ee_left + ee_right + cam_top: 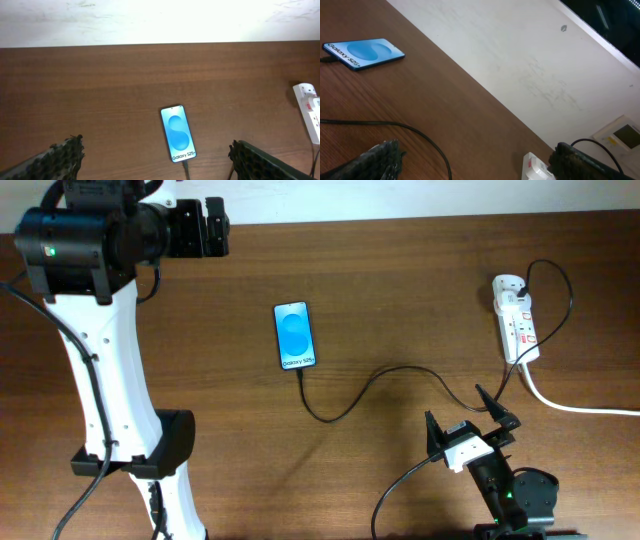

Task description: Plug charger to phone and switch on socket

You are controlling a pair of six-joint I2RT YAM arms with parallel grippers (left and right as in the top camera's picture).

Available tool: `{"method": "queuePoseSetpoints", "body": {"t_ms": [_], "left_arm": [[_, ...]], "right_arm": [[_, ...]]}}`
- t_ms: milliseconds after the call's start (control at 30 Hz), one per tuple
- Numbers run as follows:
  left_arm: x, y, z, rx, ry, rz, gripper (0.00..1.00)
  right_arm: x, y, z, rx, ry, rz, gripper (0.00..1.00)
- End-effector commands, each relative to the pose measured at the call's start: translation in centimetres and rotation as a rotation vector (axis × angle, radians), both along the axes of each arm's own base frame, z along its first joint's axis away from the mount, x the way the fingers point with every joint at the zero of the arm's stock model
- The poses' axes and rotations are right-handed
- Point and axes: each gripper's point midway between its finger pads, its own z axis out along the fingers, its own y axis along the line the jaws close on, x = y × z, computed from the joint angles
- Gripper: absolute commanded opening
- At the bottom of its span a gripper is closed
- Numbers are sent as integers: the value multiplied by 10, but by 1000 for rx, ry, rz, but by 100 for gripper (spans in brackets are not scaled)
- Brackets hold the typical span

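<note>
Right claw (477, 149): fingers wide apart, nothing held, low near the front edge of the surface (400, 270). The charger (350, 405) lead runs just past its fingers. The socket (515, 320) is near, ahead of this claw and off to its right. Its long axis runs roughly front-to-back toward the wall, switches face up. Can't tell if any switch is on.

Left claw (156, 145): also apart and empty, far-left by the wall, well apart from the socket.

The phone (295, 335) lies flat mid-surface between the arms, screen lit. Charger tip meets its near short end and looks seated. I'd say only the switch is left, and the right arm is clearly nearer.
</note>
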Motion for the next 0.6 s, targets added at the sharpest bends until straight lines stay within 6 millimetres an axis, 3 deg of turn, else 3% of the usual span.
{"method": "queuePoseSetpoints", "body": {"t_ms": [0,333,567], "left_arm": [[0,1,0,13,-4,-4,99],[0,1,0,13,-4,-4,99],[-20,5,13,75,-30,-52,99]], "right_arm": [[1,-4,-2,10,2,-20,98],[1,-4,-2,10,1,-20,98],[1,-4,-2,10,2,-20,98]]}}
